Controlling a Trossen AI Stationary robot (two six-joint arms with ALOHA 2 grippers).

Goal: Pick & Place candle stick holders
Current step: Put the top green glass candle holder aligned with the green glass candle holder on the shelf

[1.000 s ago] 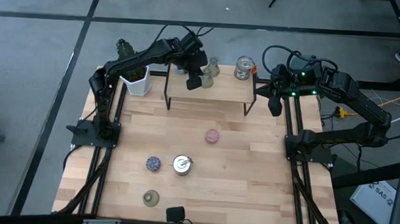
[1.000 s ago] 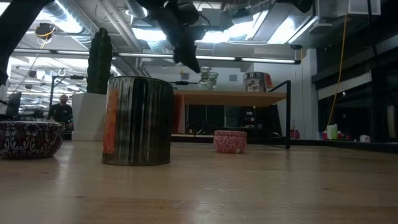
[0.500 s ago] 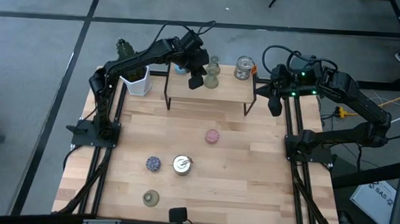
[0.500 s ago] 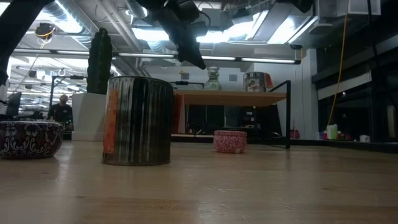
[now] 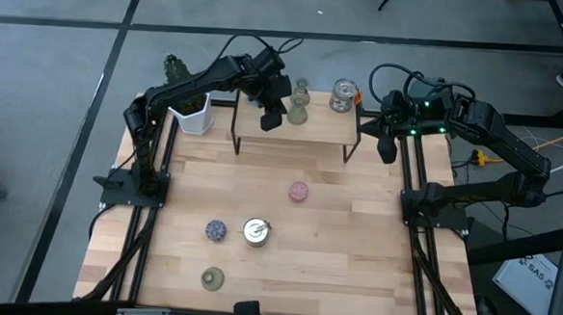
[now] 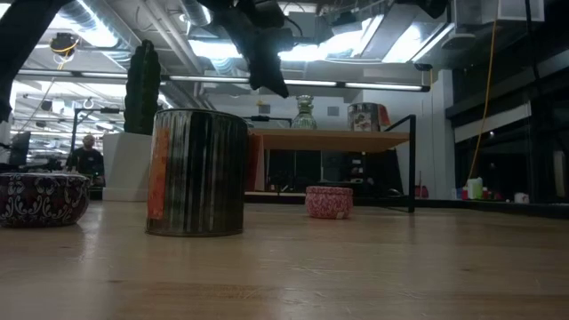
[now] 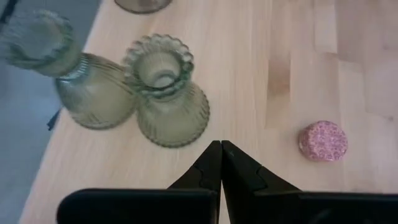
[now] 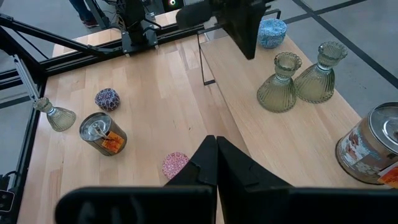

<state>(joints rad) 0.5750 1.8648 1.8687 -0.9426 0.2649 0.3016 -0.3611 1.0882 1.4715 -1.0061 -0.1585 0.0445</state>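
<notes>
The wooden counter [image 5: 354, 248] is carrying everything, and a raised shelf [image 5: 312, 132] is standing along its far edge. The left gripper [image 5: 272, 119] is hovering over the shelf's left end, fingers pinched together and holding nothing. The right gripper [image 5: 388, 151] is waiting off the shelf's right end, over the counter's right edge, fingers likewise pressed closed and empty. A white pot with a cactus [image 5: 191, 111] is sitting at the far left corner.

On the shelf two olive-green flared holders [image 7: 166, 93] are standing side by side, touching, with a silvery cup [image 5: 343, 95] towards its right end and a blue round holder [image 8: 272, 32] at its left end. Out mid-counter are lying the pink holder [image 5: 299, 191], a second silvery cup [image 5: 255, 231], a dark speckled holder [image 5: 216, 230] and a third green holder [image 5: 212, 278] near the front edge.

To do this well, the left arm needs to be lifting clear of the crowded shelf, opening wide, and dropping straight down over the next piece.
</notes>
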